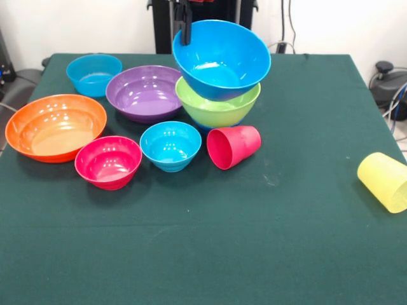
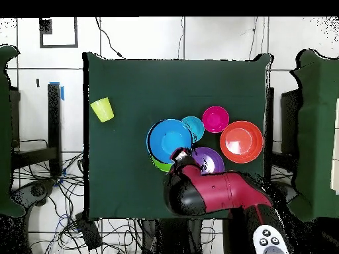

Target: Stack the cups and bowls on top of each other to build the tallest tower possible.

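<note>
At the left of the front view, a wide glossy orange bowl [image 1: 55,127] sits beside a small pink-red bowl [image 1: 108,161] on the dark green cloth-covered table [image 1: 254,254]. A cyan bowl [image 1: 94,74] lies upper left, then a broad purple bowl [image 1: 145,93] and a small footed cyan bowl [image 1: 170,145]. Centre top, the gripper [image 1: 184,25] is pinched on the back rim of a large smooth bright blue bowl [image 1: 221,58], held tilted over the lime green bowl [image 1: 218,107]. A tapered red-pink cup [image 1: 233,147] lies on its side just below. The translucent yellow cup [image 1: 383,181] lies tipped over at the right edge.
</note>
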`<state>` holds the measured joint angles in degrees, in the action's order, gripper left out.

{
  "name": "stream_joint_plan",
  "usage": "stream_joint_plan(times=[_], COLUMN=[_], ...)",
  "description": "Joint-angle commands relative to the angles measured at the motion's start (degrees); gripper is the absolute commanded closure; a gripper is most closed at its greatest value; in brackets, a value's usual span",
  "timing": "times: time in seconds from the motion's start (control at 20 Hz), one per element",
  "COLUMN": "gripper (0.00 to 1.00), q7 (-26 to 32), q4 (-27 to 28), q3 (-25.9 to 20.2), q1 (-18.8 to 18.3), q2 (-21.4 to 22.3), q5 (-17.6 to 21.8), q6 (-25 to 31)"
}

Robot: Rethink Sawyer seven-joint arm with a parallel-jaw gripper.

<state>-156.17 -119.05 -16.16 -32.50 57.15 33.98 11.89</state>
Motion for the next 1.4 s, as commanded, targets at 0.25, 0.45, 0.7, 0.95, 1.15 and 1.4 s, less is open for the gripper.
stream_joint_plan(times=[0.25, 0.45, 0.7, 0.95, 1.15, 1.4], gripper=[1.00, 1.00, 1.00, 1.00, 1.00, 1.00], q7=[0.1, 0.1, 0.4, 0.0, 0.3, 0.7], q4=[2.2, 1.9, 0.4, -1.1, -1.6, -2.4], q3=[0.7, -0.1, -3.2, -6.2, -8.4, -10.2], q1=[1.8, 1.3, -1.2, -3.4, -5.0, -6.3], q2=[-2.4, -2.6, -2.3, -2.5, -2.7, -3.3], q5=[2.0, 1.3, -0.7, -2.7, -3.9, -4.4], q6=[-3.9, -4.1, -4.3, -4.6, -4.2, -4.5])
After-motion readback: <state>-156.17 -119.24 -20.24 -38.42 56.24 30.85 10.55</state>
